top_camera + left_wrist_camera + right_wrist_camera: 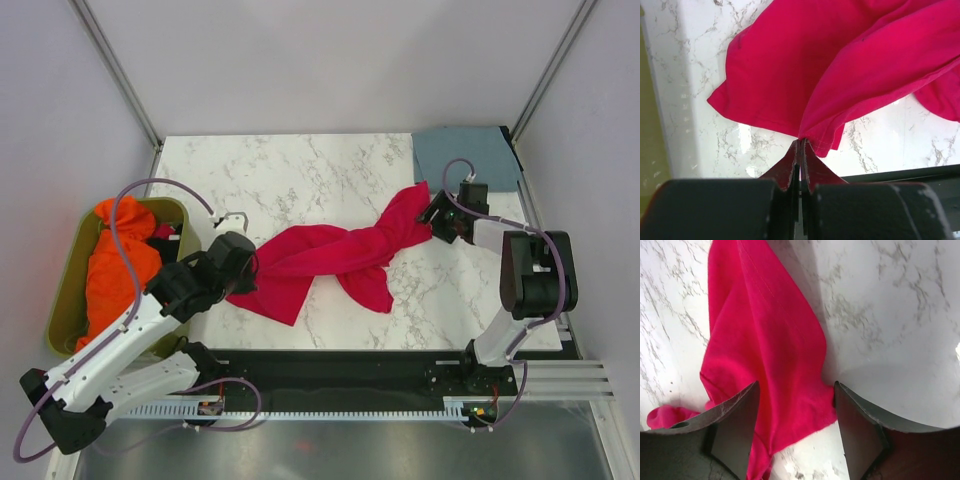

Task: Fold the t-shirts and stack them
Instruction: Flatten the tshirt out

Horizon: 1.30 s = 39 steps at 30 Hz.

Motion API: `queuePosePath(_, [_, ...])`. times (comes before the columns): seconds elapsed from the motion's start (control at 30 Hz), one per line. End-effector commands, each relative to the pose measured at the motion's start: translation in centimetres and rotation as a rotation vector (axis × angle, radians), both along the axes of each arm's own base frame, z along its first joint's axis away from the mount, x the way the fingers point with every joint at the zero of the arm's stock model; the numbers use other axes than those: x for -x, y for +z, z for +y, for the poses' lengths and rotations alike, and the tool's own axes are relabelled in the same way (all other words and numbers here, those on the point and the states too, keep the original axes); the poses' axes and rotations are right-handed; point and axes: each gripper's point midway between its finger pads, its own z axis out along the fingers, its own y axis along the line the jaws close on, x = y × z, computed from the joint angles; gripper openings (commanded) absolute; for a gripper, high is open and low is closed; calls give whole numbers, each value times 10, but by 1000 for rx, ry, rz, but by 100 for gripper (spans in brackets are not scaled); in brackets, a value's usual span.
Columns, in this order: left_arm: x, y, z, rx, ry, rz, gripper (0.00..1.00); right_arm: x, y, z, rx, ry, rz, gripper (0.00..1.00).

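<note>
The crimson-red t-shirt [335, 255] lies bunched and stretched across the middle of the marble table. My left gripper [250, 268] is shut on its left hem, which shows in the left wrist view [820, 75] with cloth pinched between the fingertips [801, 145]. My right gripper [432, 222] is open at the shirt's right end; the red cloth [770, 355] lies between its spread fingers [740, 415]. The slate blue-grey t-shirt [465, 155] lies folded flat at the back right corner.
An olive bin [70, 300] at the left holds orange cloth [120, 265] and something red. The table's front edge has a black rail [340, 375]. Bare marble [300, 180] lies behind the red shirt.
</note>
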Motion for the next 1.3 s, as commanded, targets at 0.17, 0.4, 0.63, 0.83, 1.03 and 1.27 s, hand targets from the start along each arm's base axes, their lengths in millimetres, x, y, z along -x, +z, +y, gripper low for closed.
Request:
queuePosePath(0.17, [-7, 6, 14, -52, 10, -27, 2, 4, -21, -15, 94, -41, 54, 67])
queuePosePath(0.4, [-9, 4, 13, -52, 3, -28, 2, -19, -14, -31, 185, -56, 30, 68])
queuePosePath(0.63, [-8, 1, 10, -33, -3, -21, 2, -71, -36, -27, 152, -47, 48, 67])
queuePosePath(0.83, [-7, 1, 9, -29, -5, -19, 2, -81, -42, -20, 121, -48, 55, 40])
queuePosePath(1.03, [-8, 3, 9, -29, -9, -23, 2, -59, -32, -14, 104, -32, 54, 0])
queuePosePath(1.27, [-20, 80, 20, -34, -26, -202, 2, -39, 102, -10, 99, -1, -139, 0])
